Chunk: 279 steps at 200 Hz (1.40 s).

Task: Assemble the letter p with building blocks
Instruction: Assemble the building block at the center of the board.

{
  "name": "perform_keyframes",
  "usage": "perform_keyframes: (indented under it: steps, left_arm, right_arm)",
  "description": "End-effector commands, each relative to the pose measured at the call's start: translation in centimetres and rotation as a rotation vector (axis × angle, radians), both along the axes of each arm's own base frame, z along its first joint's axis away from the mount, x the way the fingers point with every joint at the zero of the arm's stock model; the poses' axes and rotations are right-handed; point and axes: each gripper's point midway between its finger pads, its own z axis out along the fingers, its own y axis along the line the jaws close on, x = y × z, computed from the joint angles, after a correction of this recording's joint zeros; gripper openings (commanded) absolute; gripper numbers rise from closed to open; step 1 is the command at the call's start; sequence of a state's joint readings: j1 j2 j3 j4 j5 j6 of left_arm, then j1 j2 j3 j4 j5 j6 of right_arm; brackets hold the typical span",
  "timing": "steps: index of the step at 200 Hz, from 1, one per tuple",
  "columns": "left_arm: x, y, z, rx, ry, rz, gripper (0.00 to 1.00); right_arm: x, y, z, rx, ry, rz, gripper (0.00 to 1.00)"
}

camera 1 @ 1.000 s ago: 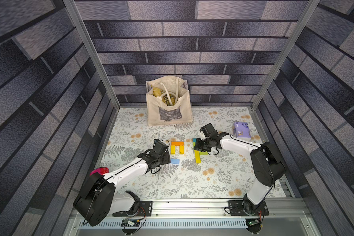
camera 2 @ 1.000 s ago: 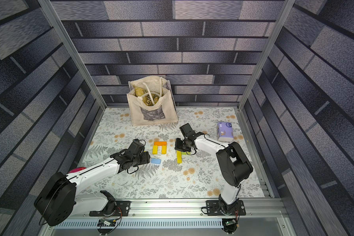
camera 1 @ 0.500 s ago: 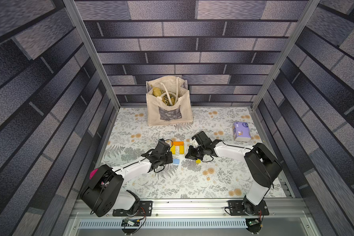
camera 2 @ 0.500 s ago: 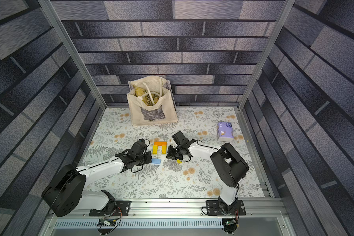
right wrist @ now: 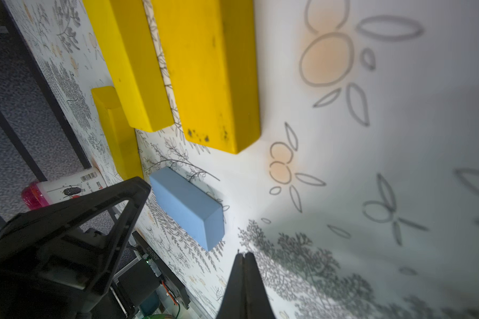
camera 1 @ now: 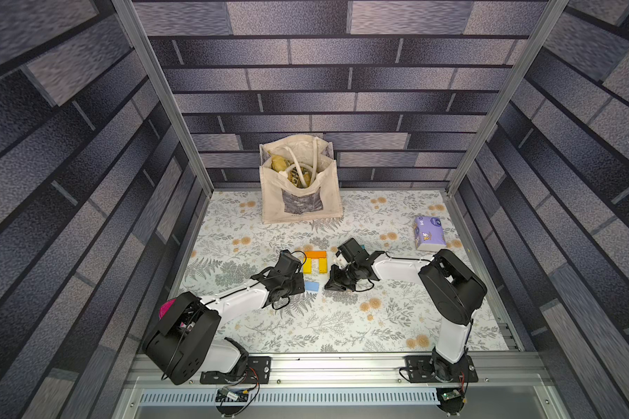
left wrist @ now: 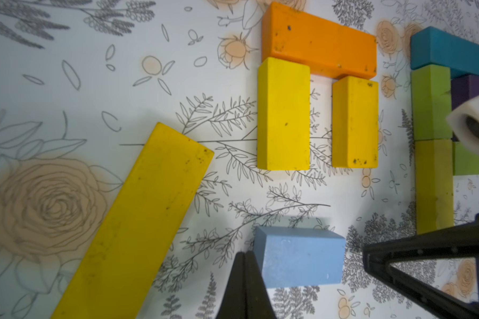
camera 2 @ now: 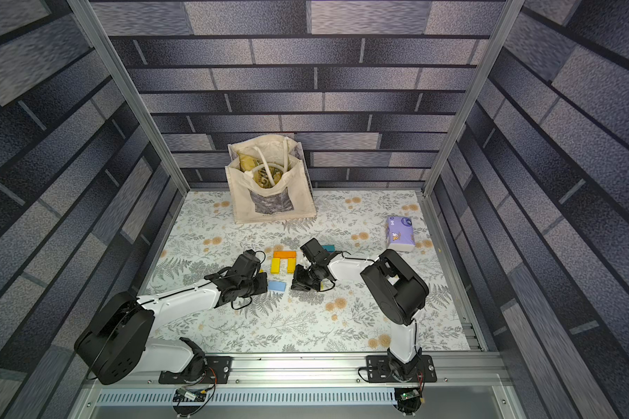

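Mid-table, left gripper (left wrist: pixel 245 256) and right gripper (right wrist: pixel 244 256) both clenched empty either side of the light blue block (left wrist: pixel 299 256), lying loose just robot-side of the orange block (left wrist: pixel 318 41) and short yellow blocks (left wrist: pixel 284 116); looks like nudging it in, next needs a straight push to close the p's loop.

Low reach: left arm (camera 1: pixel 236 301) and right arm (camera 1: pixel 400 268) outstretched, wrists converging. Jaws of left gripper (left wrist: pixel 245 255) pressed together, empty; right gripper (right wrist: pixel 243 255) likewise.

Grey-violet brick-patterned walls (camera 1: pixel 342 72) rise on three sides between aluminium posts (camera 1: pixel 166 98), enclosing a white tabletop (camera 1: pixel 324 326) printed with grey ferns and orange blossoms.
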<state>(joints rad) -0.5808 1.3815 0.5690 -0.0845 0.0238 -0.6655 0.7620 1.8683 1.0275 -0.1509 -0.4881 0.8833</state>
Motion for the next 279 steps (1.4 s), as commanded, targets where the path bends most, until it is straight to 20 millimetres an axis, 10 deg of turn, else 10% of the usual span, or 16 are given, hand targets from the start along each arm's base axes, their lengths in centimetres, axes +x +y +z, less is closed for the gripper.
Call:
perform_keyframes:
  steps: [1, 279]
  left_arm:
    - [-0.3, -0.3, -1.0, 0.004, 0.028, -0.014, 0.0]
    - [-0.4, -4.8, -3.2, -0.03, 0.12, -0.132, 0.0]
  right_arm:
    - [0.1, 1.0, 0.4, 0.026, 0.007, 0.009, 0.0]
    - [3.9, -0.5, -0.6, -0.08, -0.022, -0.094, 0.0]
